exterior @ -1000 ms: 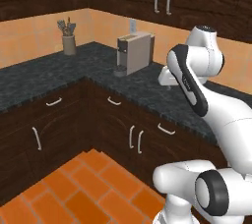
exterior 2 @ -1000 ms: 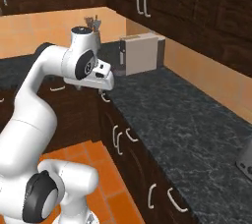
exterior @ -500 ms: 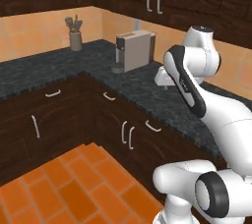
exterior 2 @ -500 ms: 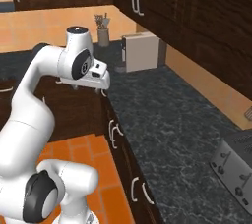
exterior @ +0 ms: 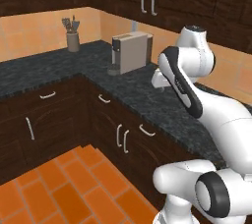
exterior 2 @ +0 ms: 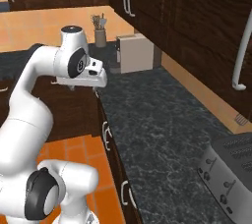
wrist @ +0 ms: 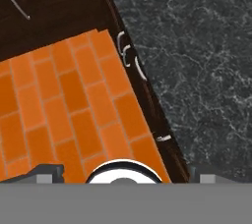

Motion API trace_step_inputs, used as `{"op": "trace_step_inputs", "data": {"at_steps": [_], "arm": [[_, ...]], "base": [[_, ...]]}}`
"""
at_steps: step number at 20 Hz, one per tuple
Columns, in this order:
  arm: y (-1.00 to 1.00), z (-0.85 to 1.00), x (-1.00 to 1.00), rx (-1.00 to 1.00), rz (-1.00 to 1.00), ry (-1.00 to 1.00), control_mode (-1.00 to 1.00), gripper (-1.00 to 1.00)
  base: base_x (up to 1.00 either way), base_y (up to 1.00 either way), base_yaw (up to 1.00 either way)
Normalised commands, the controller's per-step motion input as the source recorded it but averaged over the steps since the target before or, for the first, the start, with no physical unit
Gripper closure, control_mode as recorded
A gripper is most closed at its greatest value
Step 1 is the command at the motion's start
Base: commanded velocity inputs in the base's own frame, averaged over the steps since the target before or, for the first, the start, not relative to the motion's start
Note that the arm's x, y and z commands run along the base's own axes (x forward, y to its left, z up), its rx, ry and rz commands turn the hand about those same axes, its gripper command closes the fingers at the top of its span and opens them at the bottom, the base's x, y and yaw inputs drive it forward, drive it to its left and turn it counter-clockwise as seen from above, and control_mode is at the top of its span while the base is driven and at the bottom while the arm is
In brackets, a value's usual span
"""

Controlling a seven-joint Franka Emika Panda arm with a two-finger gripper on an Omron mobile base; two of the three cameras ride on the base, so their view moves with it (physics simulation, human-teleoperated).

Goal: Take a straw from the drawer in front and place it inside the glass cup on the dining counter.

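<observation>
While the white arm's two-finger gripper [wrist: 127,173] hangs above the floor beside the black speckled stone counter [exterior: 147,95], its dark tips sit at the far lower left and lower right of the hand view, spread fully apart with nothing between them. At the centre of the left base view, a shallow dark-brown wooden drawer with a small curved silver handle [exterior: 146,130] is shut under the counter edge. A boxy beige coffee machine [exterior: 130,51] stands at upper centre. Orange brick floor tiles [wrist: 59,100] cover the lower left.
</observation>
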Motion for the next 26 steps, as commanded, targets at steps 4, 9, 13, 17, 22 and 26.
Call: {"op": "trace_step_inputs", "data": {"at_steps": [4,9,13,17,22,26], "arm": [[1.0,-0.2,0.01,-0.35,-0.02,-0.01,-1.0,-1.0],[0.99,-0.54,0.07,-0.39,-0.07,0.0,-1.0,-1.0],[0.79,-0.61,0.18,-0.41,-0.1,0.0,-1.0,-1.0],[0.54,-0.59,0.32,-0.34,-0.13,0.05,-1.0,-1.0],[0.25,-0.5,0.33,-0.29,-0.15,0.04,-1.0,-1.0],[0.01,-0.48,0.3,-0.26,-0.11,0.04,-1.0,-1.0]], "base": [[0.0,0.0,0.0],[0.0,0.0,0.0],[0.0,0.0,0.0],[0.0,0.0,0.0],[0.0,0.0,0.0],[0.0,0.0,0.0]]}}
